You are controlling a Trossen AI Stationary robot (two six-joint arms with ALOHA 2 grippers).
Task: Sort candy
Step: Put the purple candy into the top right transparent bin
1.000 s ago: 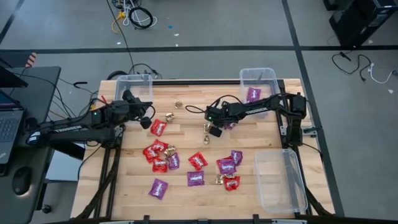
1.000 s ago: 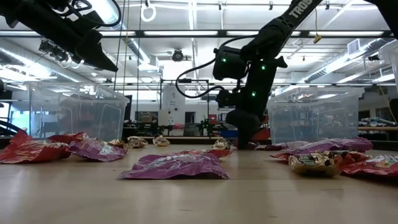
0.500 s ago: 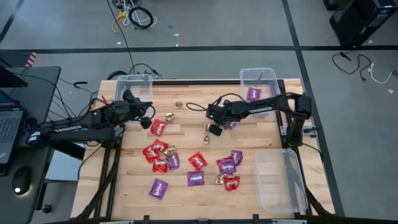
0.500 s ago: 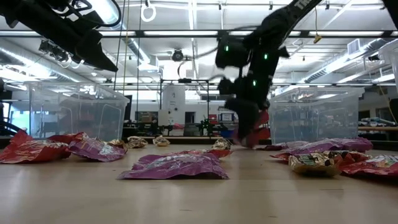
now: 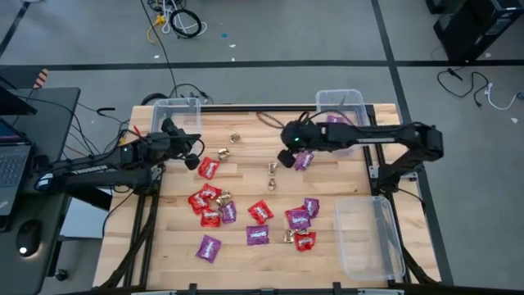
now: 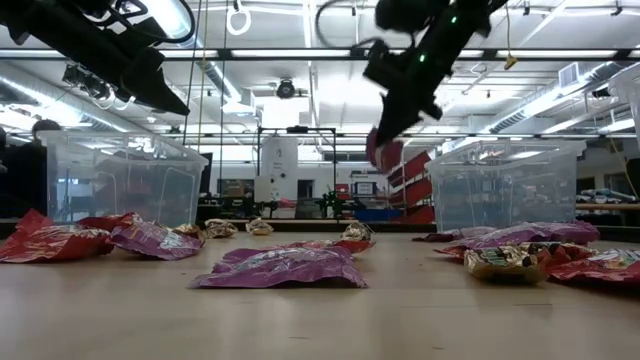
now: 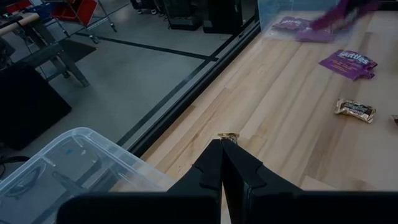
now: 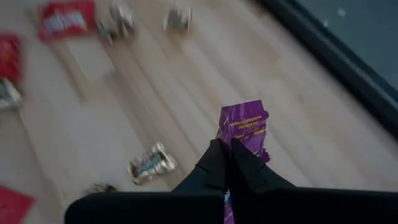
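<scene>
Barely begun: purple packets lie in the far bin (image 5: pixel 340 98), the right gripper (image 5: pixel 296 159) clamps another (image 8: pixel 244 127), most candy (image 5: pixel 214 205) remains unsorted.

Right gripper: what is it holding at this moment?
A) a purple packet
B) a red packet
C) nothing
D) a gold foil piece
A: the right gripper is shut on a purple packet, lifted clear above the table in the low view.
</scene>
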